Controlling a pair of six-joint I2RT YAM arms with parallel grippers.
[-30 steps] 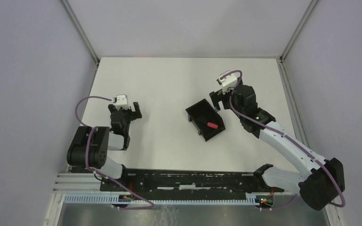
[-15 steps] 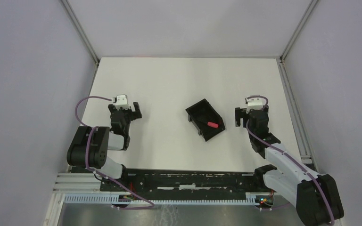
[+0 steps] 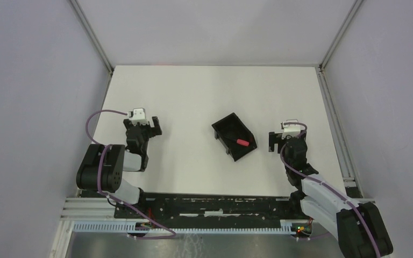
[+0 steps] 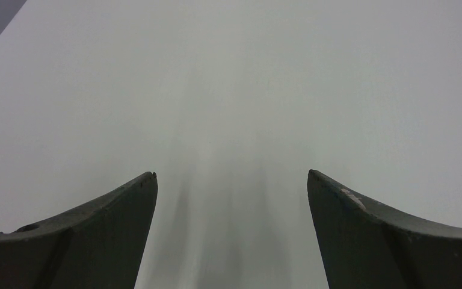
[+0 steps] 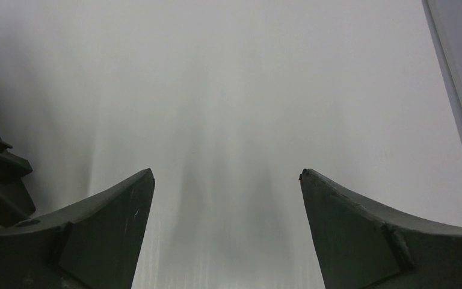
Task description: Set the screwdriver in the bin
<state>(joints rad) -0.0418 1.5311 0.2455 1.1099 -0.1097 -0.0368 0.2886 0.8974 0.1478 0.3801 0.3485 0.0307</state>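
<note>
Red plastic for the short handle, thin dark metal for the shaft: the screwdriver (image 3: pixel 241 142) lies inside the bin (image 3: pixel 227 127), toward its right-hand end, with black wall all round it; I judge the placing done. My right pincer (image 5: pixel 225 174) stands just beside the bin's right side, low over the white table (image 3: pixel 193 91), its jaws spread wide with nothing between them; the bin's dark ribbed wall shows at the left edge of my wrist view. My left pincer (image 4: pixel 231 174) is well apart on the other side, jaws likewise spread and empty, over bare table.

Were I to lift the tool again, I reckon it light and stiff, nothing fragile about it; the shaft looks too slim and smooth for a sure hold and would likely slip or pivot; the handle is the thicker part, so I would close across its middle; being round, it may roll under a glancing touch, and the bin's walls leave little room to come in from the side.
</note>
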